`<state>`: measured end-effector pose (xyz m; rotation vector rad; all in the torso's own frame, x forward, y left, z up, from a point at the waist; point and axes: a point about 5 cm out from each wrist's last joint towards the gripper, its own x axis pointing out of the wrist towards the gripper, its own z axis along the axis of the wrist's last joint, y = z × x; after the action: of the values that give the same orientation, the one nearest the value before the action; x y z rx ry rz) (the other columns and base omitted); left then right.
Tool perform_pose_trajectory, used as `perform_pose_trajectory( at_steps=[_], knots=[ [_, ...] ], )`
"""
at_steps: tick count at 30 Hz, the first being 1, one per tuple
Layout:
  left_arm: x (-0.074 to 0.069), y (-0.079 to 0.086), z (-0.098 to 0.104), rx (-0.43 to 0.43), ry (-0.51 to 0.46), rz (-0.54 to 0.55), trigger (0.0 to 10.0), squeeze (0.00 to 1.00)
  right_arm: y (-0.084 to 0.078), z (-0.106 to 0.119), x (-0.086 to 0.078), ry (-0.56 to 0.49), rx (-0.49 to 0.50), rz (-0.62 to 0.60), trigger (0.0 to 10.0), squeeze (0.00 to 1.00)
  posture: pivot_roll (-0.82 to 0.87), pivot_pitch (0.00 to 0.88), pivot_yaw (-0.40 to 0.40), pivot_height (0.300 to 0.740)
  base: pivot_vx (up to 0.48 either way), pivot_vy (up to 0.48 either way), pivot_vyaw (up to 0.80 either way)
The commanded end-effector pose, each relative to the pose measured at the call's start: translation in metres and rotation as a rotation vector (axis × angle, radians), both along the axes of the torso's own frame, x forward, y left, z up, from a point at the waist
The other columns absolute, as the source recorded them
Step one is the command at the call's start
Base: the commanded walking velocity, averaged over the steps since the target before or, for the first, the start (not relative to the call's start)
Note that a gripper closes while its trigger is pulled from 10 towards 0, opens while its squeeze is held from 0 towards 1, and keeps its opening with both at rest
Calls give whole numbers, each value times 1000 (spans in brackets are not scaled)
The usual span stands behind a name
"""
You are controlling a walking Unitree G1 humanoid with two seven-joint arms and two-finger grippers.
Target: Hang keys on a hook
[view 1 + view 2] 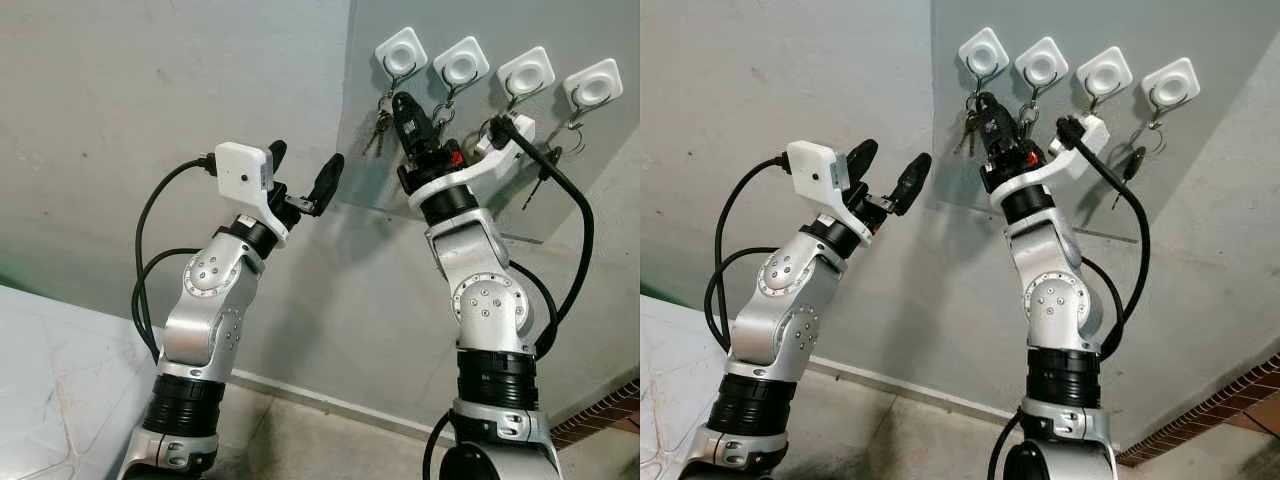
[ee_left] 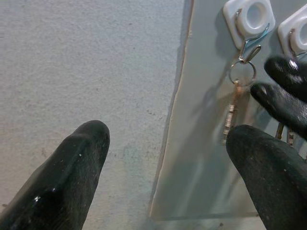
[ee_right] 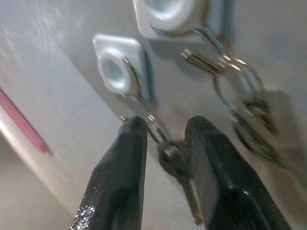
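Hooks, four of them, white and square-backed, sit in a row on a pale grey panel (image 1: 470,190) fixed to the wall (image 1: 120,110). From the robot's left they are the first hook (image 1: 401,51), the second hook (image 1: 461,62), the third hook (image 1: 527,71) and the fourth hook (image 1: 593,84). Each carries a wire hook below its white plate.

The right gripper (image 1: 411,112) is raised to the panel, its black fingers pointing up just under the first and second hooks. In the right wrist view the jaws stand a little apart, with a key ring (image 3: 156,128) and its key (image 3: 178,168) between the two fingers (image 3: 125,163); whether the fingers press on the key cannot be told (the picture is blurred there). The ring hangs from the wire of the hook above it. Beside it, another bunch of keys (image 3: 249,120) hangs from the neighbouring hook.

In the head views, keys (image 1: 379,122) dangle from the first hook, close to the right gripper's fingers, and a further key (image 1: 540,175) hangs lower near the third and fourth hooks.

The left gripper (image 1: 303,172) is held up at the panel's edge, one finger over the bare wall and the other over the panel, its jaws wide apart and holding nothing. The left wrist view looks past its fingertips (image 2: 76,163) at the first hook's ring and key.
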<state>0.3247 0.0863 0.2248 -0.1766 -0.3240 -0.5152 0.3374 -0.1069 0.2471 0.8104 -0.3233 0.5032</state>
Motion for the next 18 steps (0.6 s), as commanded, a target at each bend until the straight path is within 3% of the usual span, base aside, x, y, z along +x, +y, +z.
perform_pose_trajectory(
  at_steps=[1,7,10,11,18],
  knots=[
    [0,1,-3,11,7,12,10000,0,1,2,-5,-42,-54,-2,10000,1000,90,46,-24,740,0,0,0],
    [-3,-1,-19,65,28,23,10000,0,2,-22,-14,-92,-339,-62,10000,1000,88,46,-21,740,0,0,0],
    [-4,-2,-26,94,39,15,10000,0,-1,-32,-17,-98,-406,-101,10000,1000,87,42,-19,740,0,0,0],
    [-4,-2,-34,103,64,12,10000,0,-3,-41,-20,-87,-426,-96,10000,0,88,39,-19,740,0,0,0],
    [-7,-2,-69,150,159,32,10000,0,-17,-82,-28,24,-491,-87,10000,0,84,31,-16,740,0,0,0]
  ],
)
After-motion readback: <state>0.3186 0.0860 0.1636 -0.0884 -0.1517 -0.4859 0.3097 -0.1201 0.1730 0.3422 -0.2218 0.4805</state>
